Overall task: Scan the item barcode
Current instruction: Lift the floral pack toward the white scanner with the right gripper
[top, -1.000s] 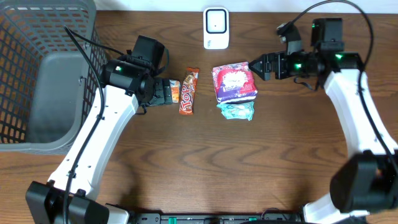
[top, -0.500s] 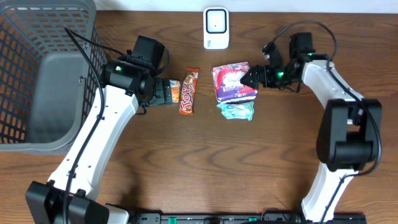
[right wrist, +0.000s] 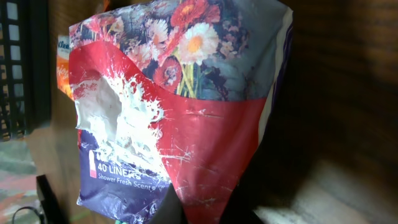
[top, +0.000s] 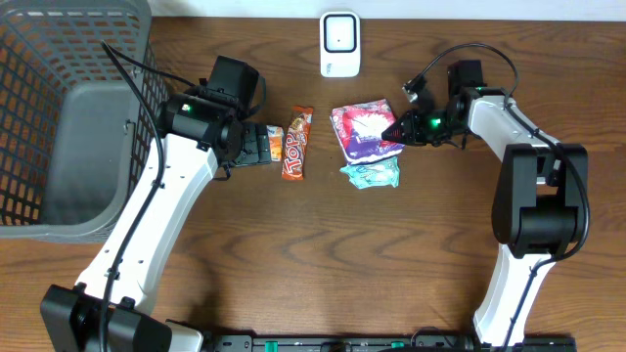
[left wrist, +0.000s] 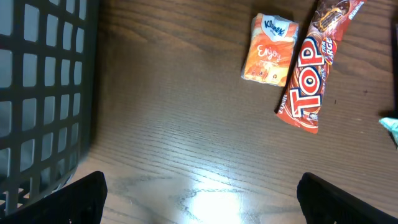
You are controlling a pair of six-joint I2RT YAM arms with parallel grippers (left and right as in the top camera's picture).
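Your right tool is clenched on the right-hand edge of the liner pack, the thin film of the wrapper nipped between its fingers. In the right wrist view the pack fills the picture, with its flowered red and purple face towards the camera. The pack sits mid-desk, near the white scanner at the far edge but apart from it, and its near edge touches a teal packet.

Your left tool is released, with its jaws spread wide well above the desk and nothing between them. Below and beyond its fingertips lies a small orange Kleenex pack, and beside that a red TOP candy bar lying lengthwise, close to the Kleenex pack. Whether the two touch, you cannot tell from these views. The grey wire basket stands on the desk's left end, beside your left arm.
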